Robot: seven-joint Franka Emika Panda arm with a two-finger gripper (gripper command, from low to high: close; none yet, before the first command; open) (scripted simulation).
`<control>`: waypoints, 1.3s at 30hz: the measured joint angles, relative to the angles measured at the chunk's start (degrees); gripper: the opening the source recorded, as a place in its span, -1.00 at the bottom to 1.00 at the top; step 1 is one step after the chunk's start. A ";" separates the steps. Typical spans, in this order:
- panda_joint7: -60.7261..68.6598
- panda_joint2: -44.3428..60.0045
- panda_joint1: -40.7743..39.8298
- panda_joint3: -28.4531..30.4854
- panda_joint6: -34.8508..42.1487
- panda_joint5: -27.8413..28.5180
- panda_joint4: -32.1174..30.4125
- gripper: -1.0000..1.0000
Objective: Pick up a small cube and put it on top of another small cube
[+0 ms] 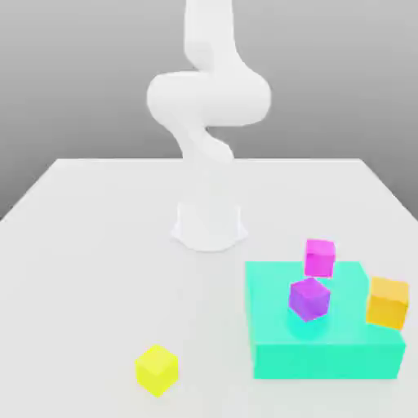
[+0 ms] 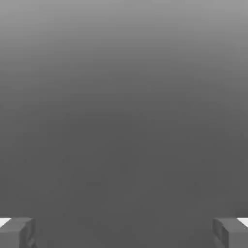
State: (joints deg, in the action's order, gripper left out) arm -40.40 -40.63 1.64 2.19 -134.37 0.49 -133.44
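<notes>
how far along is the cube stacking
Nothing looks done yet: the yellow cube sits alone on the pale table, away from the orange cube at the green block. Nothing is in hand, as the tool is open with nothing between its fingers. Left: grasp the yellow cube, lift it and set it on the orange one.

arm (image 1: 210,98) cut off at top edge
</notes>
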 joint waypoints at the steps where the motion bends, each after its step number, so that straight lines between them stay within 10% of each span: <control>1: 2.40 2.24 0.67 0.96 -1.12 0.14 -0.72 0.00; 18: 45.42 37.71 6.94 13.64 -18.69 -5.08 -11.99 0.00; 29: 66.19 60.70 -0.94 6.45 -32.69 -13.32 -14.00 0.00; 30: 66.75 62.25 -1.84 5.39 -33.92 -14.01 -13.67 -1.00; 39: 65.45 59.31 -0.49 7.12 -31.51 -12.29 -14.34 -1.00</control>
State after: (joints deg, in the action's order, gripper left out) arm 25.05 18.68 1.16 9.32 -165.88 -11.81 -147.78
